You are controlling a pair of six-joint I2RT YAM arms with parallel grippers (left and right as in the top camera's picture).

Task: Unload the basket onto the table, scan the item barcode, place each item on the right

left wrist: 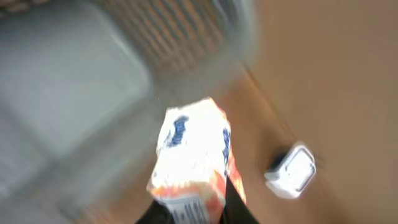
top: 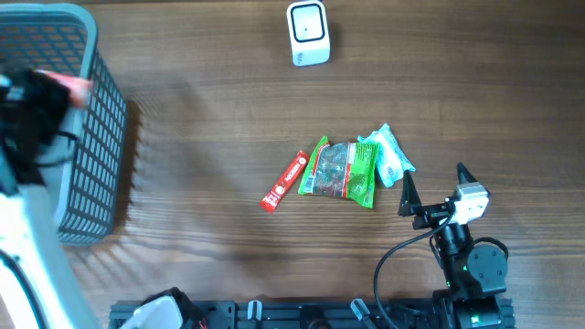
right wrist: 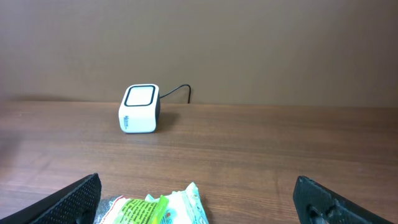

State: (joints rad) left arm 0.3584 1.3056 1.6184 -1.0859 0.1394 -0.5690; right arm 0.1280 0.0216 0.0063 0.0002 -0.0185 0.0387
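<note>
Brown wooden surface (top: pixel 210 100) fills the overhead view. At its far left stands a grey basket (top: pixel 91 155). The left arm (top: pixel 32 110) is above the basket, blurred, with an orange patch (top: pixel 78 87) at its tip that is too blurred to name. A white scanner (top: pixel 308 33) stands at the far edge. In the middle lie a red stick packet (top: pixel 284 181), a green packet (top: pixel 341 171) just beside it, and a pale blue packet (top: pixel 388 155) touching the green one on its right. The right arm (top: pixel 471 256) is near these three. The right jaws are wide apart and hold nothing.

The left wrist view is much blurred. The left jaws are closed on the lower end of a white and orange packet (left wrist: pixel 193 158), which stands up from them. The basket (left wrist: pixel 74 93) is behind it. The scanner (left wrist: pixel 292 171) is to the right on the surface, well apart from the packet.

From the right wrist, the right jaws show at both lower corners, wide open and empty. Between them is the top of the green packet (right wrist: pixel 155 208). The scanner (right wrist: pixel 140 107) stands far ahead, left of centre, with a black cable (right wrist: pixel 177 92) behind it.
</note>
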